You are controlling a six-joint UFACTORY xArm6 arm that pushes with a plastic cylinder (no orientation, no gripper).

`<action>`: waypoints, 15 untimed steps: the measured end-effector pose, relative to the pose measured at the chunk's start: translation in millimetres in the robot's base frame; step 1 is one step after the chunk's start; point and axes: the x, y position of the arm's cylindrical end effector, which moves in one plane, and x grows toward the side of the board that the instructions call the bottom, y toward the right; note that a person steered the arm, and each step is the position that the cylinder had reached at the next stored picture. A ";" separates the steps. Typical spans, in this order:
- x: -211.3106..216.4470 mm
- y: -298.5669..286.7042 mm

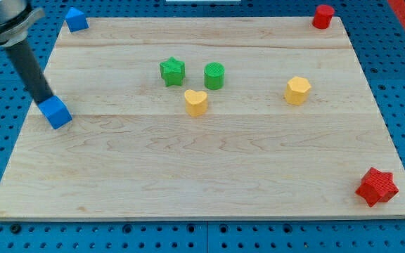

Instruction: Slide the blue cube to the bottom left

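Observation:
The blue cube (55, 112) sits near the left edge of the wooden board (209, 169), about halfway down. My tip (45, 99) is at the end of the dark rod that comes in from the view's top left, and it touches the cube's upper left side.
Another blue block (76, 20) sits at the top left corner. A green star (172, 71), a green cylinder (214, 76) and a yellow heart (196, 102) cluster in the middle. A yellow hexagon (297, 91) lies right of them. A red cylinder (323, 16) is top right, a red star (377, 187) bottom right.

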 end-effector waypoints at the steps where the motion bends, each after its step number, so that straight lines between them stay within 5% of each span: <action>1: 21.8 -5.2; 3: -27.7 29.2; 6: 34.0 1.7; 8: 32.9 52.6; 15: 100.5 6.9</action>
